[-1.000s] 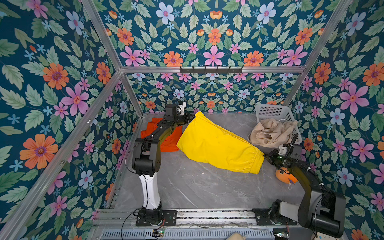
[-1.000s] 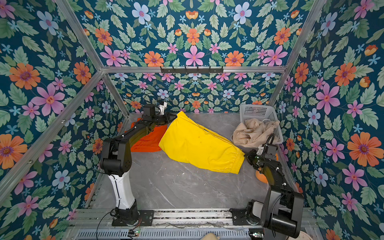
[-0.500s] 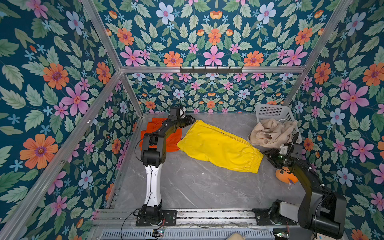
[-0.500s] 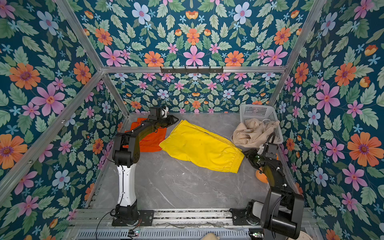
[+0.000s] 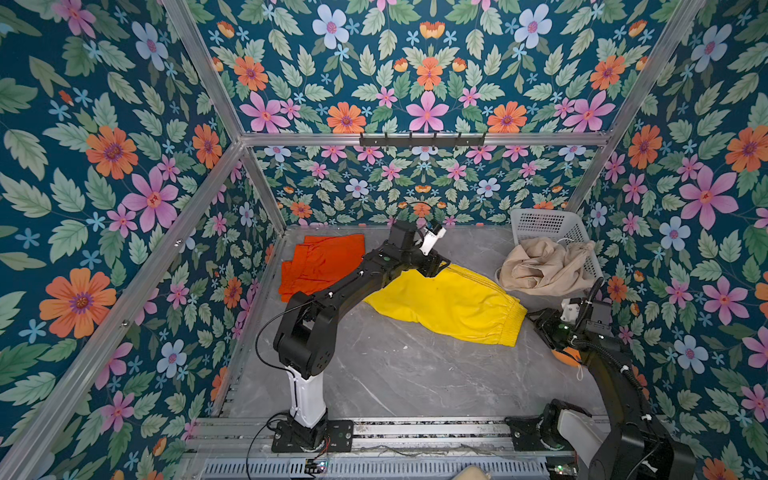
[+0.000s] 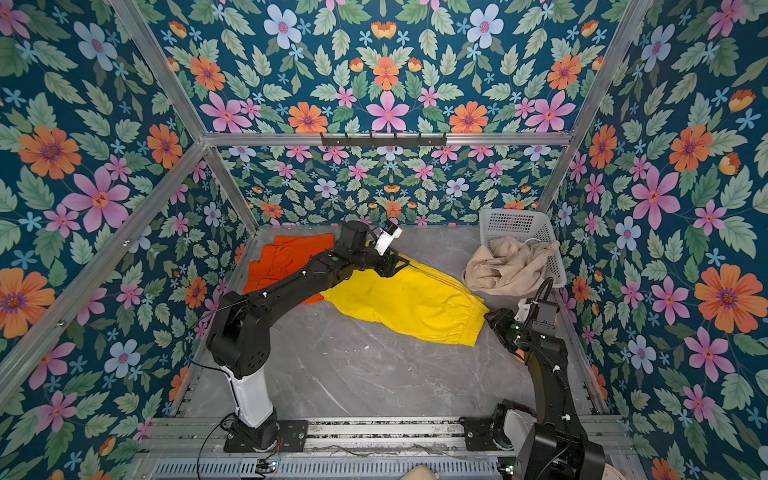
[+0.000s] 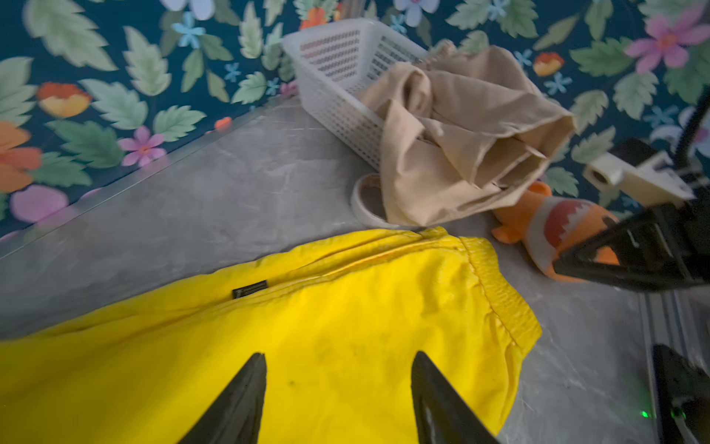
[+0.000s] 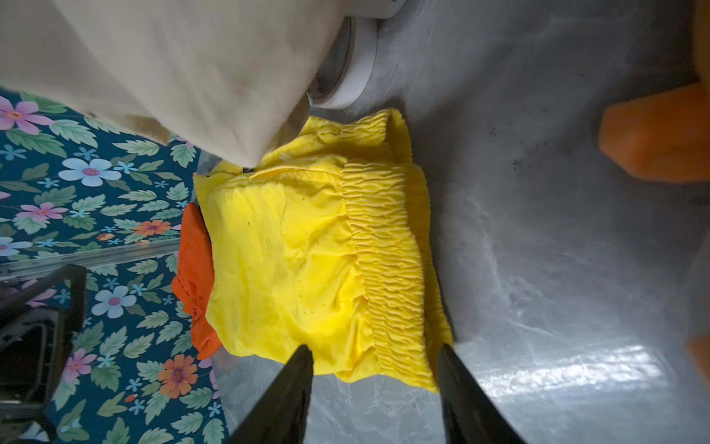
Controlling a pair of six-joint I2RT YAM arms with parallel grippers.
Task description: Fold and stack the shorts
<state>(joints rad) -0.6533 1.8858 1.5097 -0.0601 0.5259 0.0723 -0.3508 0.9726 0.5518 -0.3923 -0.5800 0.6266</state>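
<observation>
Shorts, count: three pairs, one yellow, one orange and one beige.
Grippers, count: two, left and right.
Left gripper (image 5: 439,266): the fingers (image 7: 246,388) stand spread apart with nothing between them. It is poised over the yellow fabric and does not touch it.
Right gripper (image 5: 535,321): the fingers (image 8: 296,384) stand spread apart with nothing clamped. It sits low over the table (image 5: 395,374).
Yellow shorts (image 5: 449,305): they lie spread on the table between the two grippers. The leg end is below the left gripper, and the gathered elastic waistband is just ahead of the right gripper's fingertips.
Orange shorts (image 5: 320,262): they lie flat on the table behind the left gripper, on the side away from the right gripper. One edge meets the yellow pair.
Beige shorts (image 5: 540,266): they are crumpled and hang over the rim of the basket, beyond the right gripper and close to the yellow waistband.
Basket (image 5: 540,220), count: one, white and perforated.
Plush fish (image 7: 557,226), count: one, orange and white. It lies just beside the right gripper on the side away from the yellow shorts, and the right arm partly covers it in both top views.
</observation>
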